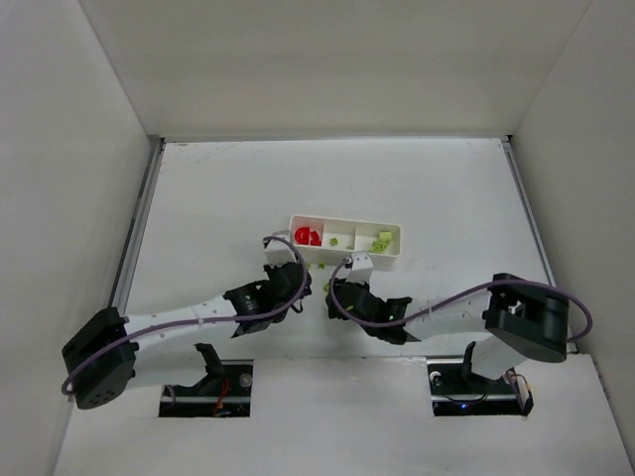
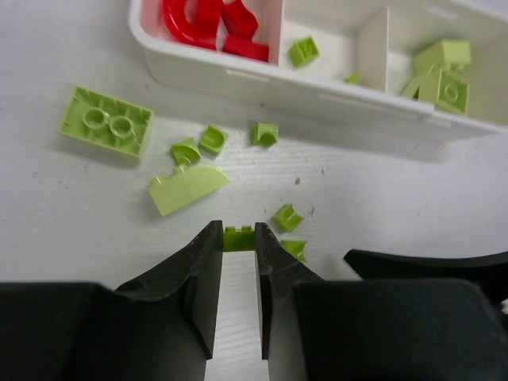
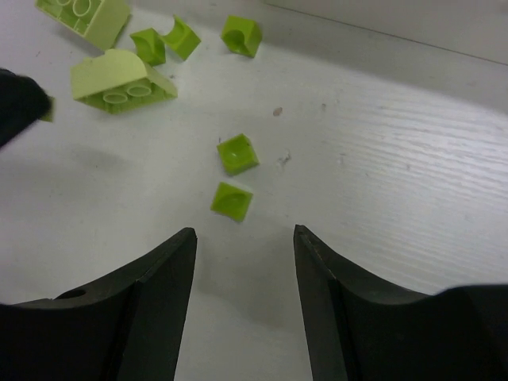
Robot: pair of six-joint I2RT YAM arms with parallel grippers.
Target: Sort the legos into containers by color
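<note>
Lime brick [image 2: 238,236] sits pinched btwn my L gripper [image 2: 238,244] tips, R gripper [image 3: 244,236] (jaws apart, empty) w/ a lime bit [image 3: 232,199] just ahead.

One long, shallow white plastic tray [image 2: 238,79], divided into three square compartments. Bright red plastic bricks [image 2: 238,20]: about three, overlapping in the left compartment, so the count is unsure. Lime-green plastic bricks [image 2: 304,51]: two in the middle compartment, one barely showing, and at least three in the right. Near the tray seven more lie loose: two larger bricks [image 2: 107,121] and five tiny bricks [image 2: 213,140]. One pinched brick [image 2: 238,238] sits in the left gripper [image 2: 238,232]. Two black grippers in all, and the right gripper [image 3: 244,234] holds none.
</note>
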